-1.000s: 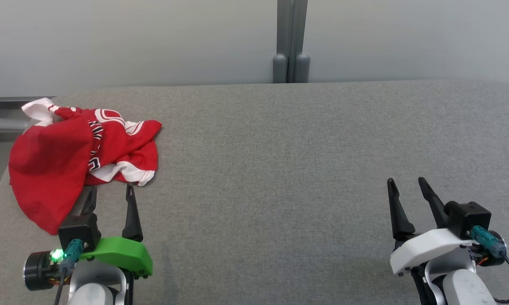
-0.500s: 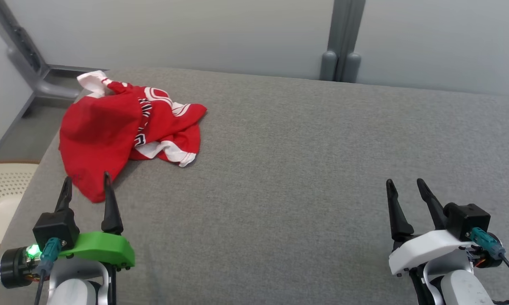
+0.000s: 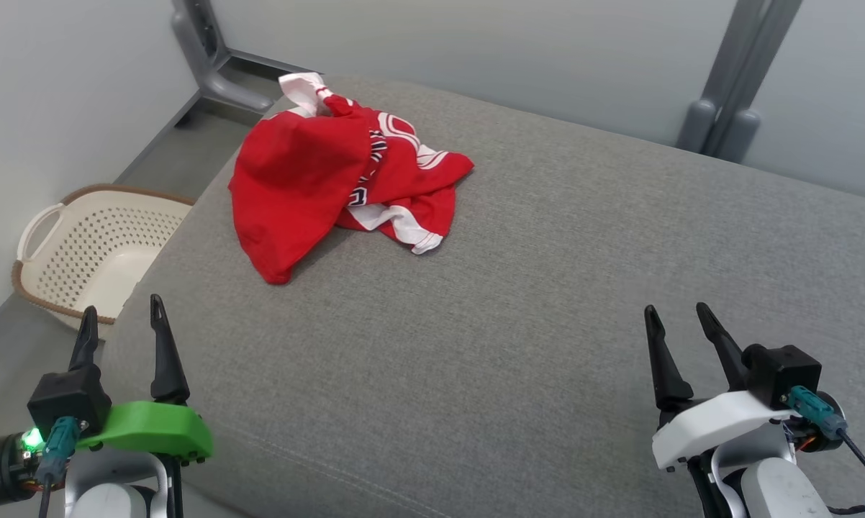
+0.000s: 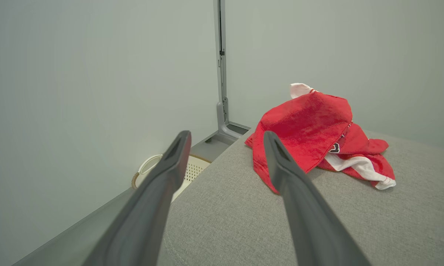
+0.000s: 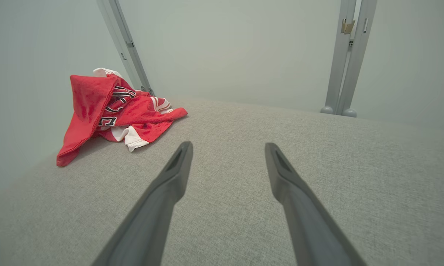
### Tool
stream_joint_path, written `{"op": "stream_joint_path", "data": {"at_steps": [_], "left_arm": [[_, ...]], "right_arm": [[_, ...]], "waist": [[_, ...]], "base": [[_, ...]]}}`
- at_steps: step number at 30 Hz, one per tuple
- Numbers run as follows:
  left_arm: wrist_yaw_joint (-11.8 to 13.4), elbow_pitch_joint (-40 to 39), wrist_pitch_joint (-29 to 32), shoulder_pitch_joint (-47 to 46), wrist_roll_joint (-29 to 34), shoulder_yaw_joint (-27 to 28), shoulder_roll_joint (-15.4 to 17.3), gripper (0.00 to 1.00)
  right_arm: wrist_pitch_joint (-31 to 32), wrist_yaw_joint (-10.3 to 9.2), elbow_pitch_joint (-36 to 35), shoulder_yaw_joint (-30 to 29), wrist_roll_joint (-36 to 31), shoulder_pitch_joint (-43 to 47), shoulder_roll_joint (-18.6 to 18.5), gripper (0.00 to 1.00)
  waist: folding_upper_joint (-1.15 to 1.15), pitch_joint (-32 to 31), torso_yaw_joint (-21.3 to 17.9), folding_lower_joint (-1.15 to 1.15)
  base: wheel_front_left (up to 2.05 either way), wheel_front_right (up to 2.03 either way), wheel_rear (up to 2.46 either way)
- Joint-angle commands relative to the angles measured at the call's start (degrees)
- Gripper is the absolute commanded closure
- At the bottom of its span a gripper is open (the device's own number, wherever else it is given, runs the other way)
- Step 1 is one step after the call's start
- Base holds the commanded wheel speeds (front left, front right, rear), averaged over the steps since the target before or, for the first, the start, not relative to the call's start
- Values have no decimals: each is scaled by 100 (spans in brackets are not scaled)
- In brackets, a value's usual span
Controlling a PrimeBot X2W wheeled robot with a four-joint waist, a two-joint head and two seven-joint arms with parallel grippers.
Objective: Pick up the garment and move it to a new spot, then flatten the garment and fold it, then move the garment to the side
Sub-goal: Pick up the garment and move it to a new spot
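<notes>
A crumpled red garment (image 3: 310, 180) with white trim and dark lettering lies heaped on the grey fabric surface (image 3: 490, 331), toward 11 o'clock in the head view, close to the surface's far left corner. One white-edged piece sticks up at the heap's 12 o'clock end and a red point of cloth trails toward 7 o'clock; a white-banded hem lies at its 4 o'clock side. The left tool (image 3: 122, 305), on its green mount, sits at 7 o'clock of that view by the surface's left edge, its two dark fingers spread wide with nothing between them, pointing to 12 o'clock. It is well apart from the garment, which lies at about 1 o'clock from it. The right tool (image 3: 676, 308), on its white mount, is at 5 o'clock, also spread wide and empty, over bare grey fabric and far from the garment. A cream perforated basket (image 3: 87, 230) with a brown rim stands on the floor at 9 o'clock, just beside the surface's left edge. Grey posts (image 3: 735, 79) rise against the pale wall at 1 o'clock and at 11 o'clock. In the left wrist view the garment (image 4: 307, 129) shows at 2 o'clock past the right-hand finger, clear of both. In the right wrist view it lies at 10 o'clock, well ahead of the fingertips.
</notes>
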Motion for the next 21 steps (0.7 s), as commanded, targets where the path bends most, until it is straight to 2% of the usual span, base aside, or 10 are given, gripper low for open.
{"op": "stream_joint_path", "data": {"at_steps": [1,12,16,21], "left_arm": [[51,-22,-26,106,8,16,42,0],[112,-17,-118,160,-180,175,114,0],[49,48,-147,-123,-220,184,178,0],[-20,116,-113,-778,-239,181,292,0]], "right_arm": [[-37,0,14,13,-9,-35,-22,0],[-14,0,9,141,-51,-44,-24,0],[-3,0,-65,105,-140,-107,-24,0],[58,0,-292,63,-311,-276,-77,0]], "waist": [[0,16,357,0],[0,83,437,0],[0,212,231,0],[0,568,-210,0]], "base": [[0,0,0],[0,0,0],[0,0,0],[0,0,0]]}}
